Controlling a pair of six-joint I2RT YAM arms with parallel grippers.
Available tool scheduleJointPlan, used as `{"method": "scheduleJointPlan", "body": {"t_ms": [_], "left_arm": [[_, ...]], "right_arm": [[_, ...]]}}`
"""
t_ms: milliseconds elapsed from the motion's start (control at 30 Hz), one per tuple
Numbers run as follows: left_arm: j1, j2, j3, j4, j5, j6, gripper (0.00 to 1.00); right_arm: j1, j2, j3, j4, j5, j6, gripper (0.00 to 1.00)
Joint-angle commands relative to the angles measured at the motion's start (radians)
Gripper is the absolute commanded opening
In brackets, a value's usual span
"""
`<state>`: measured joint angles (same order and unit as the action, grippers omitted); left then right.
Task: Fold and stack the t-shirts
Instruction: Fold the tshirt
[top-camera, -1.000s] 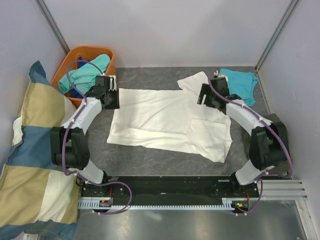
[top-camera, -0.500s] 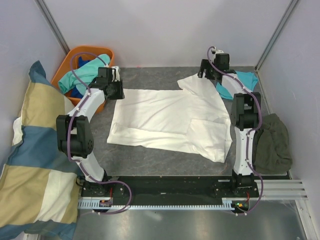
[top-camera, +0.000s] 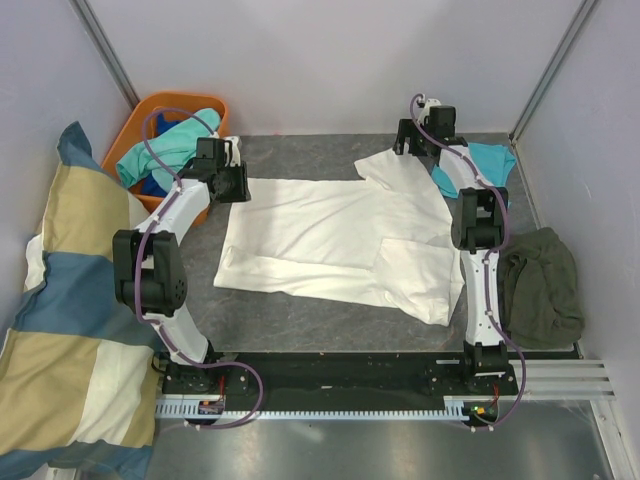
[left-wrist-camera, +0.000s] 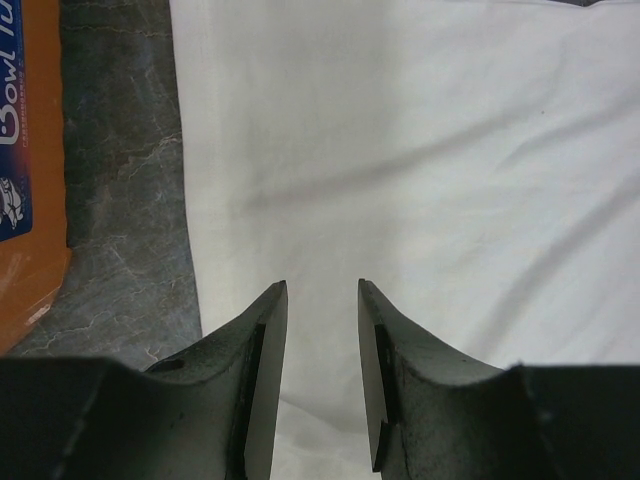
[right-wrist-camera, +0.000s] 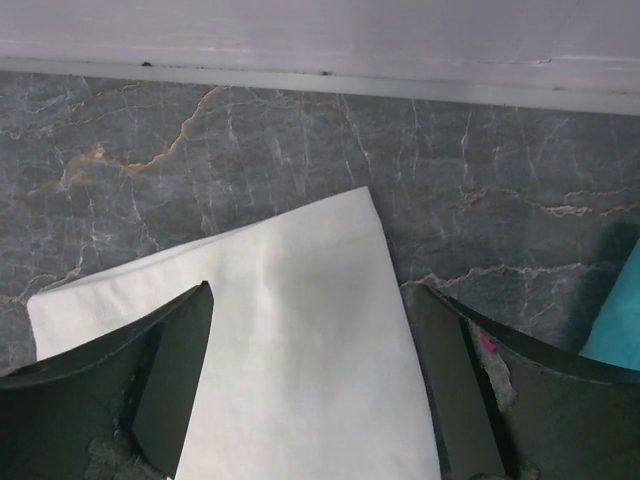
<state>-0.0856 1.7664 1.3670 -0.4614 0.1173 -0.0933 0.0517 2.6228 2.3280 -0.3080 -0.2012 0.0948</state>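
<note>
Top external view: orange basket at the far left holds crumpled mint-green and blue tees. Cream-white tee lies spread on the surface, bare grey around it. Left hand hovers half-open, empty, over its left edge; right hand, wide open and empty, over its far sleeve.
</note>
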Motion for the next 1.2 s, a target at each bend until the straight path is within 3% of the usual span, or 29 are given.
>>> {"method": "scheduleJointPlan", "body": {"t_ms": [0, 200, 567, 767, 833, 1000, 1167], "left_arm": [[-0.002, -0.025, -0.005, 0.027, 0.028, -0.01, 0.42], [-0.002, -0.016, -0.002, 0.023, 0.031, -0.01, 0.42], [0.0, -0.021, -0.022, 0.015, 0.021, 0.0, 0.42], [0.004, 0.019, 0.006, 0.012, -0.004, 0.007, 0.42], [0.006, 0.045, 0.032, 0.009, -0.007, 0.012, 0.42], [0.012, 0.117, 0.119, -0.006, -0.062, 0.03, 0.43], [0.015, 0.247, 0.256, -0.022, -0.114, 0.041, 0.63]], "right_arm": [[-0.012, 0.06, 0.089, 0.006, -0.004, -0.029, 0.9], [-0.024, 0.117, 0.108, -0.003, -0.049, -0.021, 0.89], [-0.026, 0.115, 0.064, 0.0, -0.171, -0.009, 0.45], [-0.026, 0.112, 0.05, 0.004, -0.204, -0.003, 0.07], [-0.027, 0.105, 0.038, 0.006, -0.193, -0.001, 0.01], [-0.038, 0.039, -0.036, 0.065, -0.168, 0.016, 0.0], [-0.047, -0.016, -0.081, 0.093, -0.191, 0.043, 0.0]]}}
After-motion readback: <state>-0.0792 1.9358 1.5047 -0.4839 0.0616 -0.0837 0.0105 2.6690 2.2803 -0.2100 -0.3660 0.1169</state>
